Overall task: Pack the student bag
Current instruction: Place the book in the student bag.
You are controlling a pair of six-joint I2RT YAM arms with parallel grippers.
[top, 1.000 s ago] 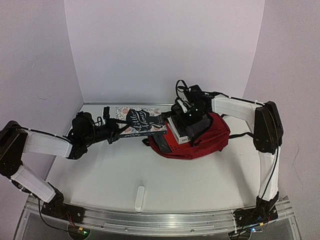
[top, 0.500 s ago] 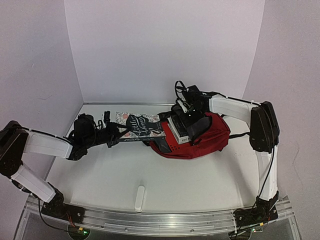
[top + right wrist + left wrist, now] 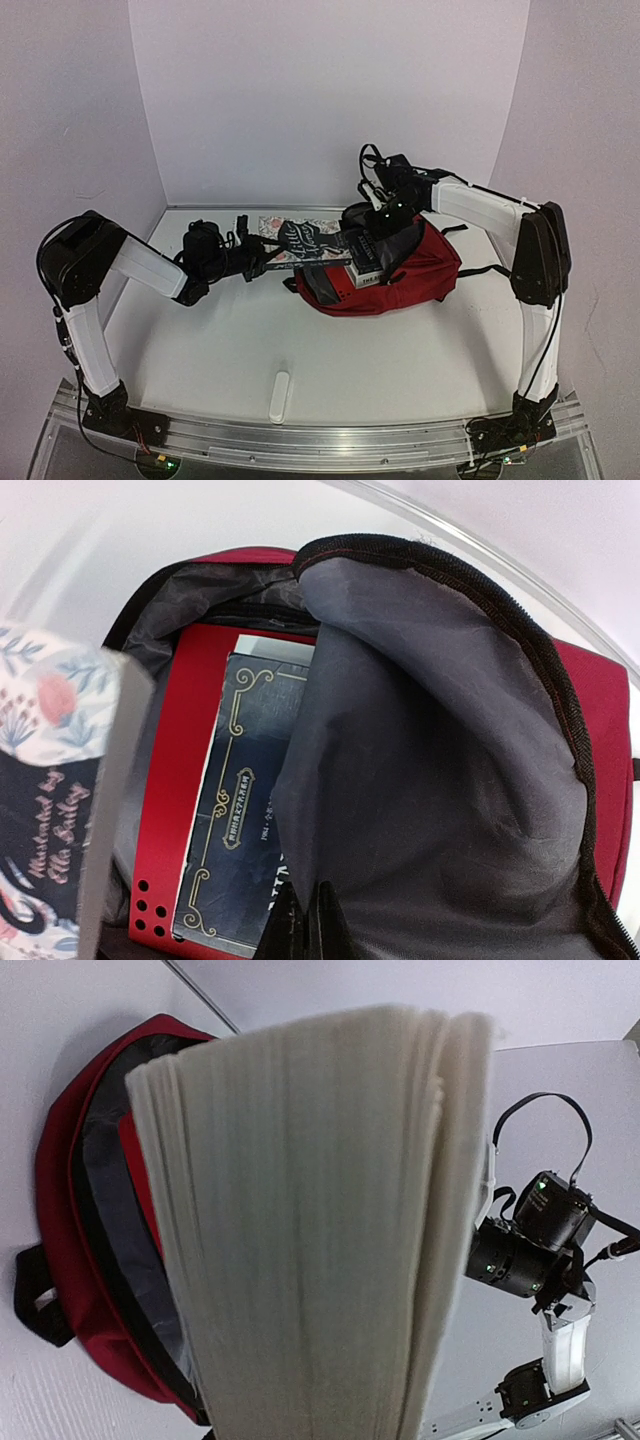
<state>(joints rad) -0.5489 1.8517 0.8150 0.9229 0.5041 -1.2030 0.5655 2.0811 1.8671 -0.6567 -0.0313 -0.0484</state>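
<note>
Now: both arms at the bag mouth, table otherwise nearly bare

Surface: white matte table (image 3: 300, 340), with an aluminium rail (image 3: 320, 440) along the near edge where both arm bases bolt on. Plain pale lilac walls (image 3: 320, 100) close it in at the back, left and right. A small white oblong object (image 3: 281, 396) lies near the front edge, well apart from everything else; can't tell what it is.

The student bag (image 3: 425, 275) lies flat, right of centre and toward the back wall, with its mouth facing left. A black strap (image 3: 488, 270) trails out on its right side.

The right gripper (image 3: 305, 920) has its jaws fully closed, pinching the grey lining at the edge of the bag's top flap and holding the flap up so the mouth gapes. The wrist view shows a flat red folder (image 3: 180, 780) inside with a dark book with gold ornament (image 3: 245, 800) lying on it.

The left gripper (image 3: 260, 257) has its jaws clamped on the near end of a floral-cover book (image 3: 310, 238), with a narrow gap set by the book's thickness. The book is held off the table, roughly level, with its far end at the bag's mouth. The left wrist view is mostly page edges, with the bag's opening behind them.
</note>
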